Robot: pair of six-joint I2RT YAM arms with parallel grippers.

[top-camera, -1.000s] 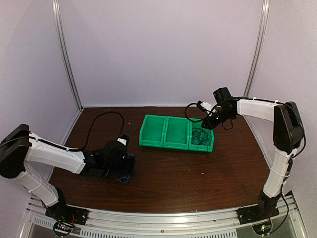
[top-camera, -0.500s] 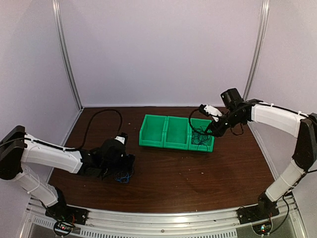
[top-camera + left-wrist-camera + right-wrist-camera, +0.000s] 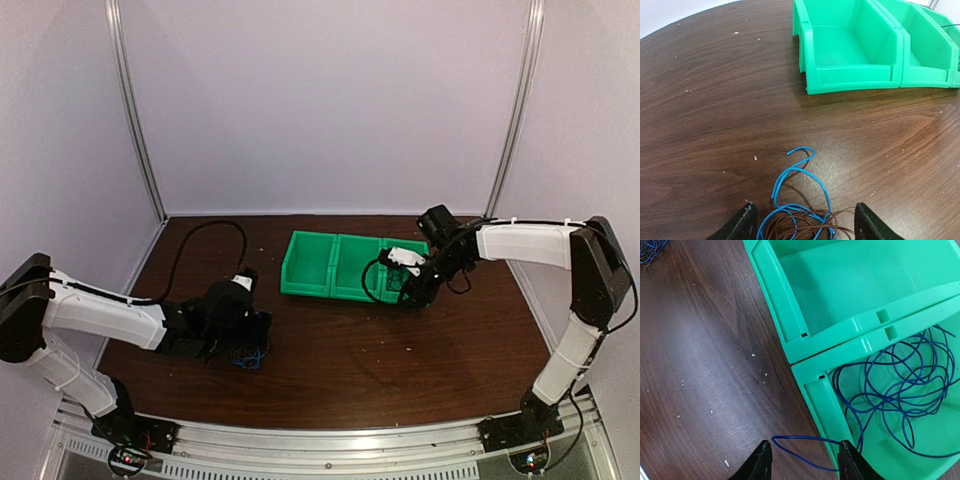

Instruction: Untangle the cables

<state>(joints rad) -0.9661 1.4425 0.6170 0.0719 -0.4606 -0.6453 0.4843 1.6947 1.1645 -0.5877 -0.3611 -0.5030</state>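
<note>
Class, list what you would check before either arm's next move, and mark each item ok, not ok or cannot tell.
1. Right gripper open: ok.
2. Blue cable wholly inside right bin: not ok, one loop hangs over the wall.
3. Left gripper open, straddling the bunch: ok.
4. Bunch untangled: not ok, blue and brown strands intertwined.
5. Left bin empty: ok.

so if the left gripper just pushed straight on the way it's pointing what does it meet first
Most likely the cables, the blue and dark tangle lying between the left gripper's open fingers. Beyond them is bare table, then the green bin, though depth is hard to judge.
</note>
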